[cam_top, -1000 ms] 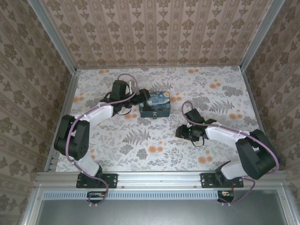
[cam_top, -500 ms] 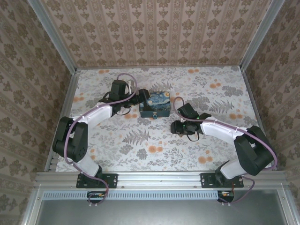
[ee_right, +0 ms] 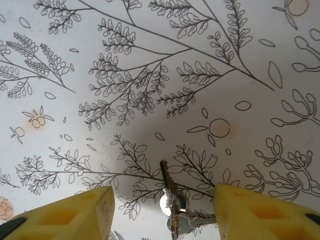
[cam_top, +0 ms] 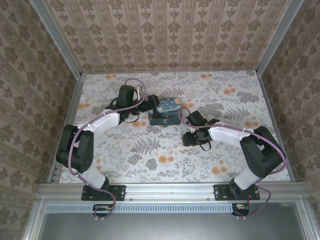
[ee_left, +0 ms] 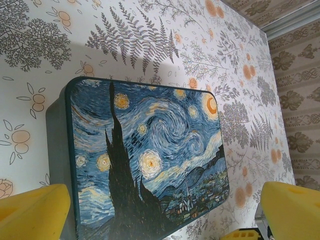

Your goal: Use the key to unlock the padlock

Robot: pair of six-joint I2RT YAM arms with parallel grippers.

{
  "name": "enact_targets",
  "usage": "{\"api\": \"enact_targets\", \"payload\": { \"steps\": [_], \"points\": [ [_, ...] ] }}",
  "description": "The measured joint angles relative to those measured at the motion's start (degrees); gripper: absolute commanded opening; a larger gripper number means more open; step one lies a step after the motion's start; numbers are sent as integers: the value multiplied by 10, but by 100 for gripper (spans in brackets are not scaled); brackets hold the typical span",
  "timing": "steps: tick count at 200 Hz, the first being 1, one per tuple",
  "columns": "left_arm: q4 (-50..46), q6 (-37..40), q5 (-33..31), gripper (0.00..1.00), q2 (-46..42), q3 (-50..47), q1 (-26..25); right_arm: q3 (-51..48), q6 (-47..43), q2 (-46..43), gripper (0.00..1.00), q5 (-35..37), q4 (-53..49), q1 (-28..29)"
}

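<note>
Under right end effector (ee_right: 163, 214): fingers part-way apart, gripping nothing, straddling the key (ee_right: 169, 196), which lies flat on the bench (ee_right: 150, 60); judged poised for pickup | left end effector (ee_left: 161, 212): fully apart astride printed box (ee_left: 150, 160), likely to steady it | padlock (cam_top: 164, 124): at box's near edge, well apart from key.

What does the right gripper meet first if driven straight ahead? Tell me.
Probably the key, lying on the table between the open jaws of the right gripper; the table comes right after, though depth is unclear.
</note>
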Motion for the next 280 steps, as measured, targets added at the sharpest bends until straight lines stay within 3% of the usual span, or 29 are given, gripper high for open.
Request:
{"api": "enact_targets", "payload": {
  "steps": [79, 202, 226, 280],
  "points": [
    [0, 0, 0, 100, 0, 0, 0, -3, -7, -1, 48, -2, -13, 13],
    [0, 0, 0, 100, 0, 0, 0, 33, -11, 32, 36, 75, -59, 50],
    [0, 0, 0, 100, 0, 0, 0, 39, -10, 37, 31, 84, -66, 54],
    [0, 1, 1, 100, 0, 0, 0, 43, -5, 39, 4, 83, -71, 54]
  ]
}}
